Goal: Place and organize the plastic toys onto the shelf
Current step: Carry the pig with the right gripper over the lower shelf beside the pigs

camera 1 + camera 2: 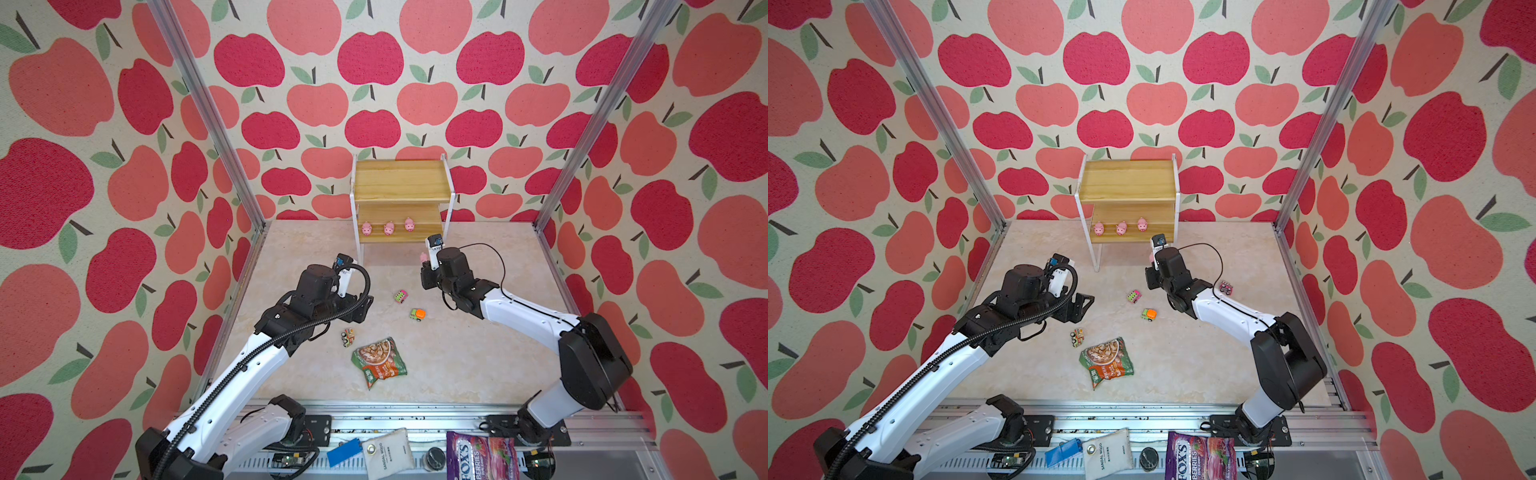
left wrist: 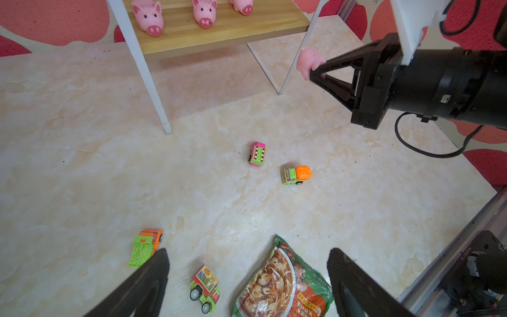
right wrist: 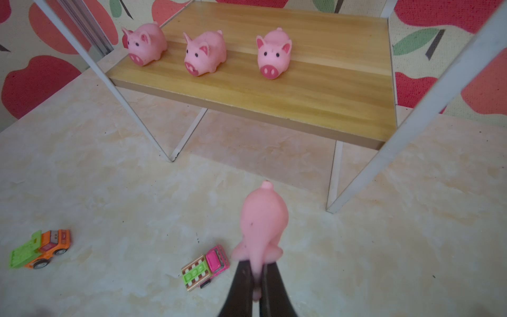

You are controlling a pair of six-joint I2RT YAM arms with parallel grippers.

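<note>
The shelf (image 1: pixel 401 195) stands at the back, and three pink pigs (image 1: pixel 389 227) sit in a row on its lower board (image 3: pixel 315 90). My right gripper (image 3: pixel 256 267) is shut on a fourth pig (image 3: pixel 264 219), held above the floor just in front of the shelf's right leg. The left gripper (image 2: pixel 248 255) hangs open over the floor with nothing between its fingers. Below it are a tipped green truck (image 2: pixel 205 288) and an orange-and-green dump truck (image 2: pixel 145 247). A pink truck (image 1: pixel 400 296) and a green-orange mixer truck (image 1: pixel 417 314) stand mid-floor. Another pink truck (image 1: pixel 1226 287) lies right of the right arm.
A green-and-orange snack packet (image 1: pixel 379 361) lies on the marble floor (image 1: pixel 478 365) near the front. On the front rail sit a blue card (image 1: pixel 344 452), a white sachet (image 1: pixel 388 455) and a purple candy bag (image 1: pixel 482 457). Apple-print walls close in the sides and back.
</note>
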